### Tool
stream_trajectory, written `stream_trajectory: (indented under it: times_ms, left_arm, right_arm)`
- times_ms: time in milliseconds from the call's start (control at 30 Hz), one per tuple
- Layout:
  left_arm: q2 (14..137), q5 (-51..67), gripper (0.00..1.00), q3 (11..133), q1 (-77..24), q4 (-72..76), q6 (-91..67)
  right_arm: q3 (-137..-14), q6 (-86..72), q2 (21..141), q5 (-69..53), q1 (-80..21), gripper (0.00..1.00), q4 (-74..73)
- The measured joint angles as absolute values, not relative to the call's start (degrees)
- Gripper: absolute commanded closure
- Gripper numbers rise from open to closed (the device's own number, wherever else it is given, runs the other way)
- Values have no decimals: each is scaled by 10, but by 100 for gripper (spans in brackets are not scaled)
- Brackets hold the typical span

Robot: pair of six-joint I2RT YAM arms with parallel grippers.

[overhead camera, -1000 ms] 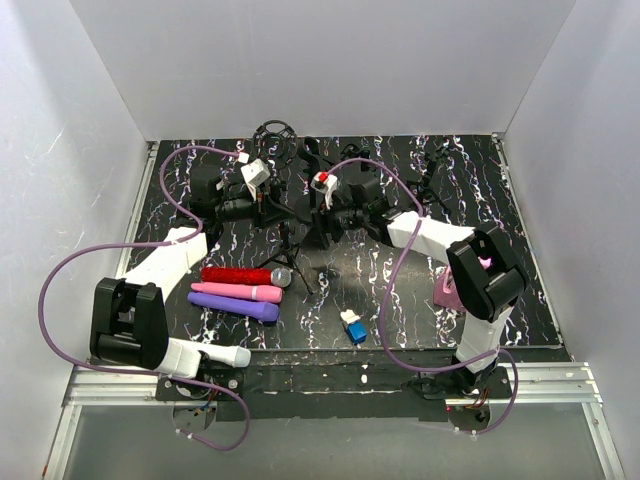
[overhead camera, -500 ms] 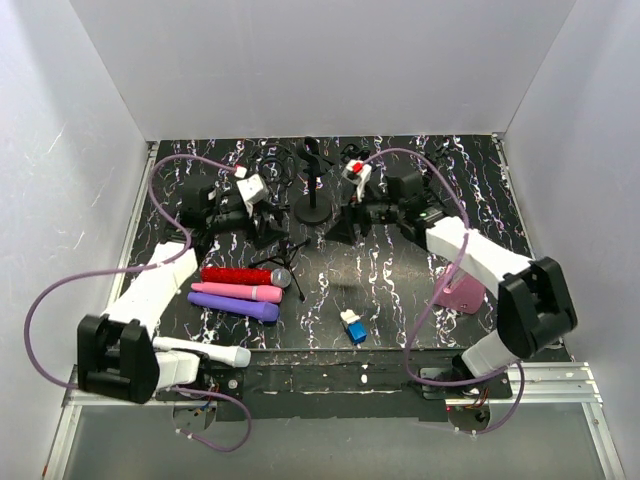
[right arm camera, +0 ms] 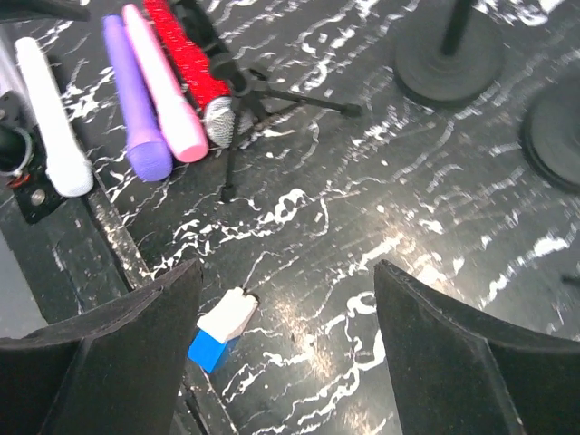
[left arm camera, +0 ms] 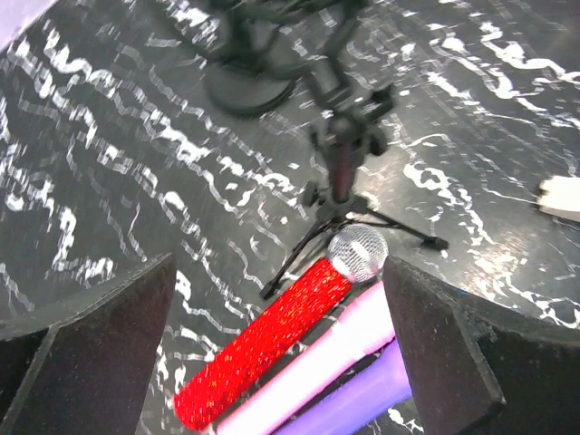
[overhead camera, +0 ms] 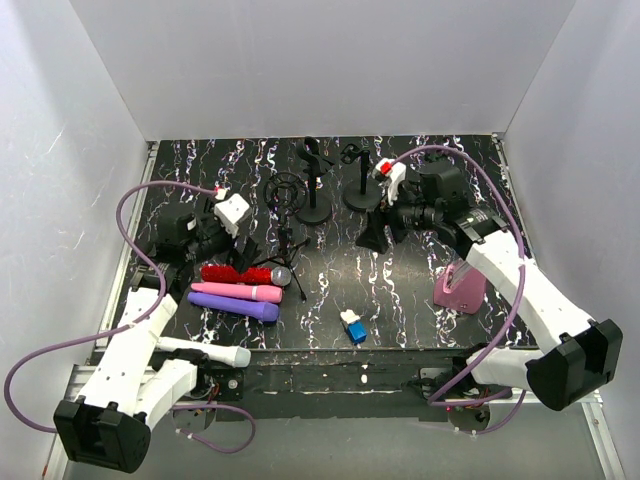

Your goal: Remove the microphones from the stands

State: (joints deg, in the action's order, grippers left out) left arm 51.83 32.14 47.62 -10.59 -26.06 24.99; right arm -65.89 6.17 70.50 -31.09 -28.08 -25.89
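A red glitter microphone point(left arm camera: 263, 353) with a silver head point(left arm camera: 358, 252) lies flat on the table. Its head rests by the legs of a small black tripod stand point(left arm camera: 344, 163), whose clip holds nothing. My left gripper point(left arm camera: 279, 263) hovers open above this microphone without touching it. In the top view the microphone point(overhead camera: 238, 274) lies just below the left gripper point(overhead camera: 252, 245), and the stand point(overhead camera: 288, 245) is beside it. My right gripper point(overhead camera: 375, 238) is open and empty over bare table, right of the stand point(right arm camera: 240, 91).
Pink point(overhead camera: 237, 291), purple point(overhead camera: 233, 305) and white point(overhead camera: 205, 350) microphones lie near the red one. Two round-base stands point(overhead camera: 315, 212) point(overhead camera: 360, 197) and a ring mount point(overhead camera: 285, 190) stand behind. A blue-white block point(overhead camera: 353, 326) and a pink box point(overhead camera: 460, 288) sit toward the front.
Both arms have drawn back from the middle of the table, the left one leftward and the right one rightward. The left jaws have opened wide. The red microphone has stayed in place.
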Motion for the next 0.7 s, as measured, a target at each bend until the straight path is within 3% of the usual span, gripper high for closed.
stream_trajectory:
  times_ms: [300,533,700]
  left_arm:
    - [546,179,2,495,-78,-272,208]
    - [677,157,2,649,-12,-314,166]
    - [727,156,2,740,-3,-335,109]
  right_arm:
    - [-752,-3,703,-52,-278,5,-353]
    - [-789,-5,703,132,-277,4,-359]
    - [-820,-3,709,176,-277,4,-358]
